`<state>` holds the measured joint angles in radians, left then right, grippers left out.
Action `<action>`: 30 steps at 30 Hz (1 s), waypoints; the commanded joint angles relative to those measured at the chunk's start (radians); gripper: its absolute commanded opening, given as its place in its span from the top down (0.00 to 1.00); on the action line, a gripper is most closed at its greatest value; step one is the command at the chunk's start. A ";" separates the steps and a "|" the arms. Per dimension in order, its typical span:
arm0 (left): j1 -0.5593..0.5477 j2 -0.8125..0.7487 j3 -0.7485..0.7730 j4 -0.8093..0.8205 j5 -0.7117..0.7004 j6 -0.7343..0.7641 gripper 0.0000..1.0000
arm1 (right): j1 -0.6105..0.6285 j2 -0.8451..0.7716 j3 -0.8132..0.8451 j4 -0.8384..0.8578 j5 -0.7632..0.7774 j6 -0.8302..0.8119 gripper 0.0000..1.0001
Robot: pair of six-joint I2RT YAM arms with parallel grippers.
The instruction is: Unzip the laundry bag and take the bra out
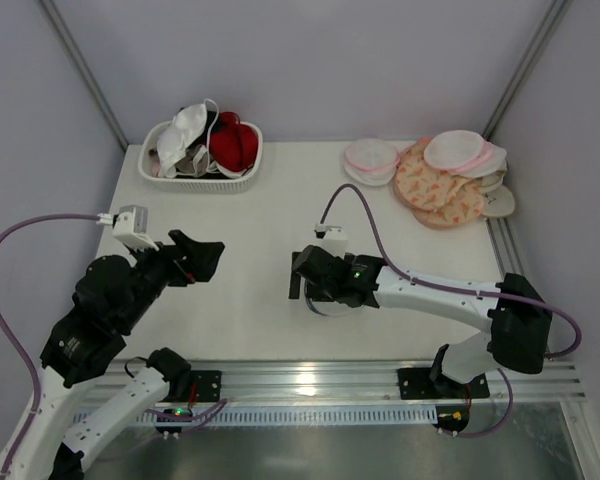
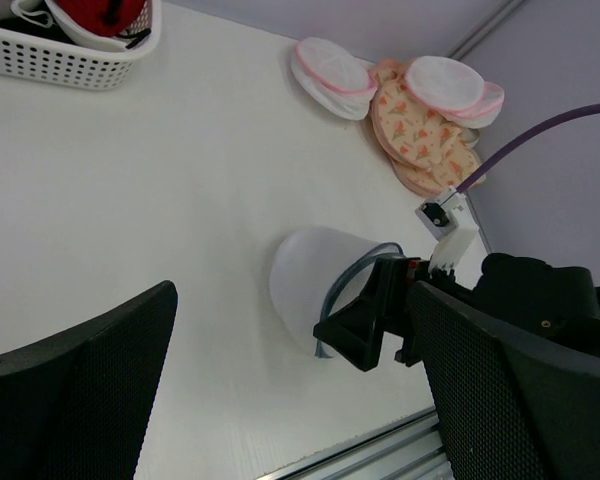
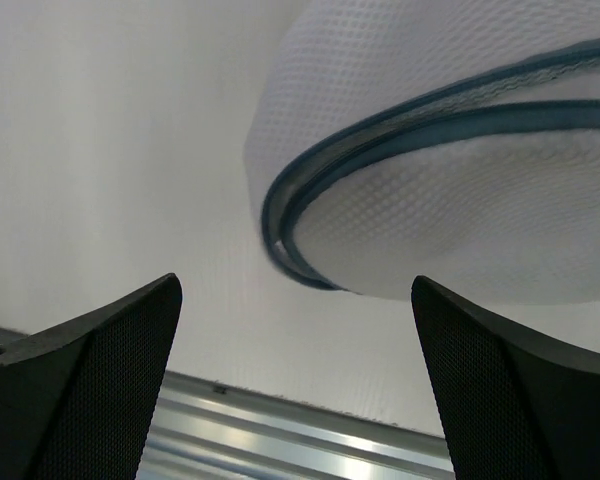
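The laundry bag (image 3: 450,170) is a round white mesh pouch with a dark grey zipper rim, lying on the table near the front edge. It also shows in the left wrist view (image 2: 310,270), and only a sliver of it shows in the top view (image 1: 327,306). My right gripper (image 1: 298,282) hovers just above it, open and empty (image 3: 300,390), and also shows in the left wrist view (image 2: 368,322). My left gripper (image 1: 202,258) is open and empty (image 2: 300,400), well to the left of the bag. The bra cannot be made out through the mesh.
A white basket (image 1: 242,176) at the back left holds white, red and grey garments. Pink-rimmed white pouches (image 1: 371,158) and peach patterned pouches (image 1: 435,190) are stacked at the back right. A metal rail (image 1: 310,375) runs along the table's front edge.
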<state>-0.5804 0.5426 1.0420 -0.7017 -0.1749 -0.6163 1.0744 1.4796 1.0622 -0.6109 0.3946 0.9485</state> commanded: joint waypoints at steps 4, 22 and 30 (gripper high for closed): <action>-0.001 -0.027 -0.002 -0.018 -0.002 0.029 0.00 | 0.030 -0.169 0.013 0.143 0.004 0.163 0.00; -0.002 -0.072 0.016 -0.067 0.014 0.067 0.01 | -0.020 0.152 0.364 -0.290 0.253 0.575 0.01; -0.002 -0.115 0.030 -0.134 -0.021 0.086 0.01 | -0.120 0.281 0.366 -0.239 0.188 0.612 0.01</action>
<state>-0.5804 0.4515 1.0374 -0.7952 -0.1753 -0.5621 0.9749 1.7256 1.4059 -0.8268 0.5564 1.5036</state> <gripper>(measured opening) 0.994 0.994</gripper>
